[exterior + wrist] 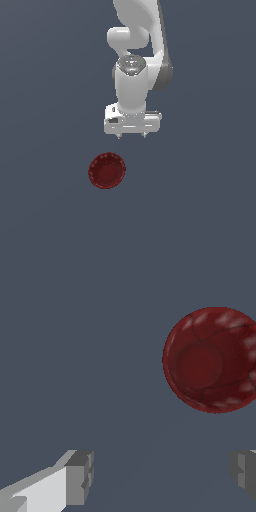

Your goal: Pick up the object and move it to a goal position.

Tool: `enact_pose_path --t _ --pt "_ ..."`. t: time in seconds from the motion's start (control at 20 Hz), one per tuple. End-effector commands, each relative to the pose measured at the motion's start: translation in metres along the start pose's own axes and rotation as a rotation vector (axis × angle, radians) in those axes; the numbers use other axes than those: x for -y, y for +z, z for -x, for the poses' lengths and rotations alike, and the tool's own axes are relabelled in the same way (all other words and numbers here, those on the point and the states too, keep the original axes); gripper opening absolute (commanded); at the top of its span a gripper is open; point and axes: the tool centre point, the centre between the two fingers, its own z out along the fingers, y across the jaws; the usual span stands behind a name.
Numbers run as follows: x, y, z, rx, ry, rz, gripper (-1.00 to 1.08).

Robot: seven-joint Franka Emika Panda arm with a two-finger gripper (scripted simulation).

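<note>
Small dark red shallow round bowl (107,170) with scalloped rim, lying apart from my white hand (132,135), fingers spread wide, empty.

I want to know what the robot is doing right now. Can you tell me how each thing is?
Red bowl: lying on the grey floor with its open side up, nothing touching it, not picked up.
Gripper: jaws wide open and empty, not over the bowl, which sits off toward the exterior view's left of it.
</note>
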Motion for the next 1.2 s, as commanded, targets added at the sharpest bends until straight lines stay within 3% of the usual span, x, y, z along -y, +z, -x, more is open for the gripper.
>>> enact_pose_path --t 0.0,0.3,0.55,0.8,1.15 --pt "0.0 0.0 0.0 0.0 0.0 0.0 0.28" --pt "0.001 -0.011 -0.005 -0.027 0.006 -0.011 0.28" --pt "0.003 -0.037 -0.016 -0.092 0.021 -0.033 0.28" --pt "0.004 -0.081 -0.031 -0.194 0.044 -0.062 0.28" --pt "0.005 -0.171 -0.051 -0.392 0.08 -0.094 0.28"
